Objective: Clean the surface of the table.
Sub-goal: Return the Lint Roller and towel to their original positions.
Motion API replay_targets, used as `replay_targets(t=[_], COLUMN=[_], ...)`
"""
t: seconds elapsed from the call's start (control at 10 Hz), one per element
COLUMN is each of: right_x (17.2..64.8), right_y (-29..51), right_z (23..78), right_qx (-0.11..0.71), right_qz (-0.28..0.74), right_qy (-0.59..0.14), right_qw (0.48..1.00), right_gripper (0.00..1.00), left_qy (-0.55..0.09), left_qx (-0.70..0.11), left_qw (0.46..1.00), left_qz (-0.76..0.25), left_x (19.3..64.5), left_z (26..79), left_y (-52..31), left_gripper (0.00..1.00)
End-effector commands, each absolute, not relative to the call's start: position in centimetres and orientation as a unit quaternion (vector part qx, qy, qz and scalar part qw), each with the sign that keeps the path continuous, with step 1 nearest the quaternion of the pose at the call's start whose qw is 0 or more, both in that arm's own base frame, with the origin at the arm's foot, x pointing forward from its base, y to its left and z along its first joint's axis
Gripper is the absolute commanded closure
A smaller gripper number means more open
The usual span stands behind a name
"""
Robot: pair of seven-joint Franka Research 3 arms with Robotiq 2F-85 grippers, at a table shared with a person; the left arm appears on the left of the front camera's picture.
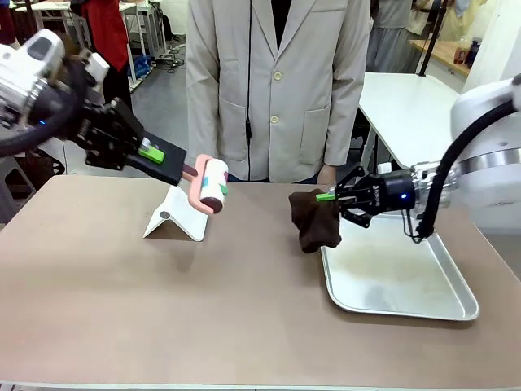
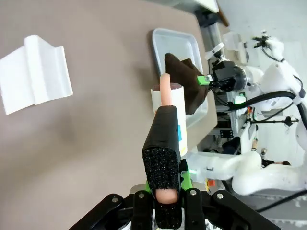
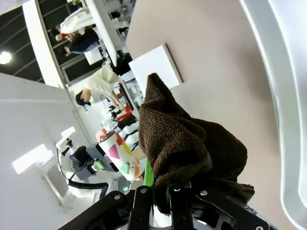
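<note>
Table (image 1: 163,309), wide and rectangular with a smooth matte brown-taupe top and thin pale edge, spans the foreground of the front view, with a person in a pale grey jacket (image 1: 277,81) standing at its far side. Above its far-left part the left end effector (image 1: 151,155) reaches in from the left, angled downward, its jaws closed on the pink handle of a lint roller with a white patterned roll (image 1: 212,186); the roll hangs in the air above the table, clear of the surface. In the left wrist view the handle runs up between black foam-covered fingers (image 2: 162,165). Just below and beside the roll, a white folded plastic stand (image 1: 175,216) sits on the table. Right of centre, the right end effector (image 1: 330,196) comes in level from the right and grips a dark brown knitted cloth (image 1: 313,218) at its upper edge; the cloth droops so that its lower end touches the table, just beside the far-left corner of a silver metal tray (image 1: 456,309). The tray lies flat on the table's right side, under the right arm.
</note>
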State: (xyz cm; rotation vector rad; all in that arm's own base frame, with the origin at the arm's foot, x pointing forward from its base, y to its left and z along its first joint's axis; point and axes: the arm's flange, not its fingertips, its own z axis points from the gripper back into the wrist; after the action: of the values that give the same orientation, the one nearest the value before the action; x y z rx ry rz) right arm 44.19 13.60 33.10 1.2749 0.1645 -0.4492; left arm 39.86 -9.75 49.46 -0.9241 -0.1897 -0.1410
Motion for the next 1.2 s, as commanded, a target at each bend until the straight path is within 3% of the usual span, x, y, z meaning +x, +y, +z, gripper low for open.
replay_targets(t=[0.0, 0.1, 0.2, 0.3, 0.5, 0.6, 1.1], right_x=[46.0, 45.6, 44.1, 45.2, 45.1, 45.0, 48.2], right_y=[13.7, 12.7, 9.2, 13.7, 11.6, 12.2, 19.5], right_z=[30.8, 30.6, 32.5, 30.0, 30.2, 30.8, 30.8], right_qx=[0.623, 0.630, 0.643, 0.609, 0.624, 0.608, 0.599], right_qz=[-0.186, -0.193, -0.176, -0.202, -0.196, -0.213, -0.202], right_qy=[0.104, 0.120, 0.125, 0.110, 0.121, 0.089, 0.115], right_qw=[0.752, 0.742, 0.735, 0.760, 0.747, 0.760, 0.766], right_gripper=[0.89, 0.89, 0.89, 0.89, 0.89, 0.89, 0.89], left_qy=[-0.086, -0.088, -0.084, -0.084, -0.079, -0.107, -0.137], left_qx=[-0.454, -0.458, -0.440, -0.440, -0.437, -0.380, -0.353], left_qw=[0.885, 0.884, 0.892, 0.892, 0.894, 0.917, 0.923], left_qz=[-0.054, -0.034, -0.060, -0.060, -0.050, -0.059, -0.075], left_x=[41.6, 42.6, 40.6, 40.6, 41.6, 41.3, 43.4], left_z=[47.2, 46.5, 47.7, 47.7, 46.3, 46.0, 45.9], left_y=[-11.1, -10.9, -10.7, -10.7, -11.0, -10.5, -8.2], left_gripper=[0.78, 0.78, 0.78, 0.78, 0.78, 0.78, 0.78])
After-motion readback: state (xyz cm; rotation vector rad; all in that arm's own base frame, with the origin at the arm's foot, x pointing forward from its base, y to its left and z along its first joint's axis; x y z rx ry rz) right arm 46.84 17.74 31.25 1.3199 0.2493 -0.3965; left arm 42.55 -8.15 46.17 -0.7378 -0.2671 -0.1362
